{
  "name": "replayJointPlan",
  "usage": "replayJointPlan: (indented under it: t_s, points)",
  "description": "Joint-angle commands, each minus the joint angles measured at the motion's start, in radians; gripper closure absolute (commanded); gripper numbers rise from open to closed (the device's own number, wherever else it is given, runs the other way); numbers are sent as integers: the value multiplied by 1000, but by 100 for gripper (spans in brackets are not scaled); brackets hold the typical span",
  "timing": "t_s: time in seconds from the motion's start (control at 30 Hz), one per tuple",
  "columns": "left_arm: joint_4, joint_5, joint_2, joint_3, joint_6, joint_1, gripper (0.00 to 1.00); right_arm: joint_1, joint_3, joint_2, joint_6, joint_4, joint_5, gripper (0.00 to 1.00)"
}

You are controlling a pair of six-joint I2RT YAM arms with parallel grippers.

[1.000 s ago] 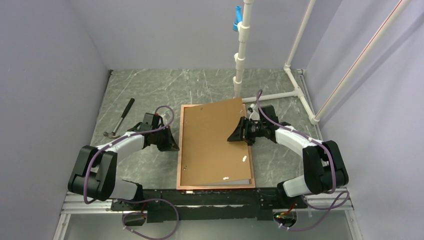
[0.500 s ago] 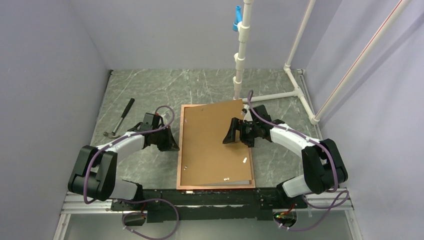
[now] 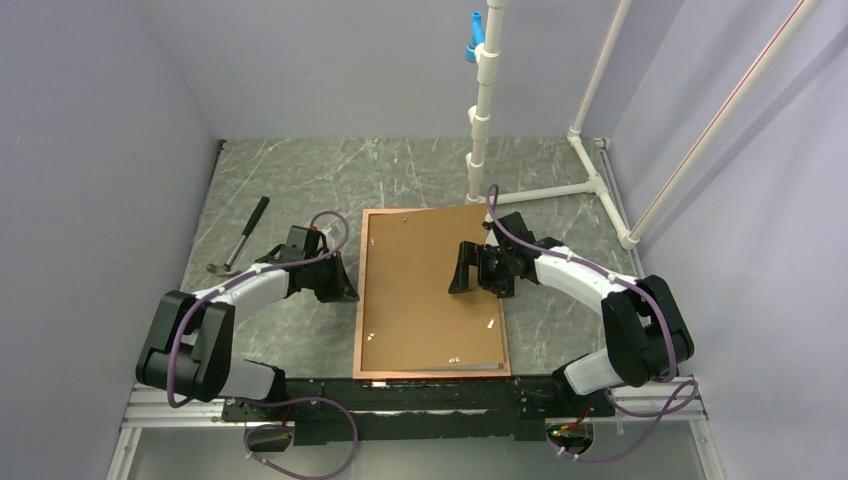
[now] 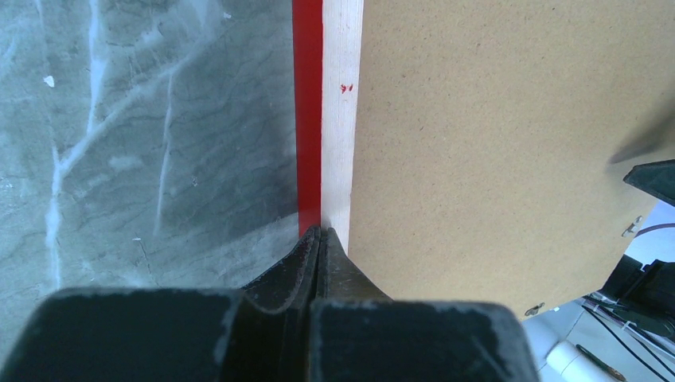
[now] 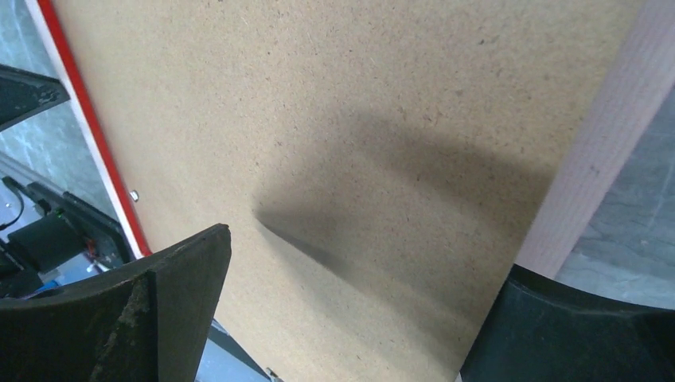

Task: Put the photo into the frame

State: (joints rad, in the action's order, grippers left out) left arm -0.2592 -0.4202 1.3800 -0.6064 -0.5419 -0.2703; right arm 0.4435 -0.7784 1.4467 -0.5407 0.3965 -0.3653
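The frame [image 3: 360,310] lies flat on the dark marbled counter [image 3: 290,180], in the middle of the top view, just in front of the two arm bases. Its copper-orange back edge faces up, and in the left wrist view a bright red strip [image 4: 308,119] of it shows beside a pale wooden band. A plain brown backing board [image 3: 425,290] lies on the frame and covers almost the whole opening. Its upper right corner is a little beyond the frame's rim. Along the board's lower edge a thin pale strip [image 3: 470,366] shows, and I cannot tell what it is. The left gripper [image 3: 347,290] is at the left rim of the frame, low on the counter. Its fingers [image 4: 306,255] are pressed together, with their tips against the seam between the red strip and the pale band. The right gripper [image 3: 462,272] hangs over the right part of the board, its fingers [image 5: 171,298] wide apart with nothing between them, and its shadow falls on the brown surface [image 5: 358,119]. A hammer [image 3: 240,240] lies at the left of the top view, well apart from the frame. A white pipe stand [image 3: 480,120] rises behind the frame's upper right corner.
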Motion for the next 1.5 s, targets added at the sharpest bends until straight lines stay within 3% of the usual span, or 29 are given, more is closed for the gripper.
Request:
replayJointPlan:
  t_s: [0.0, 0.5, 0.8, 1.0, 1.3, 1.47]
  points:
    - [-10, 64, 21, -3, 30, -13, 98, 8, -53, -9, 25, 21, 72, 0]
    - [-14, 71, 14, -2, 28, -13, 98, 14, -89, -51, 39, 100, 195, 0]
    - [-30, 91, -21, -10, 26, -13, 90, 24, -94, -109, 38, 120, 287, 0]
    - [-60, 119, -87, -19, 36, -14, 78, 13, -66, -126, 25, 109, 286, 0]
    - [-54, 77, -160, -5, 49, -15, 39, -48, 3, -142, 21, 77, 205, 1]
    - [-34, 27, -169, 16, 50, -21, 30, -73, 47, -141, 28, 76, 180, 1]
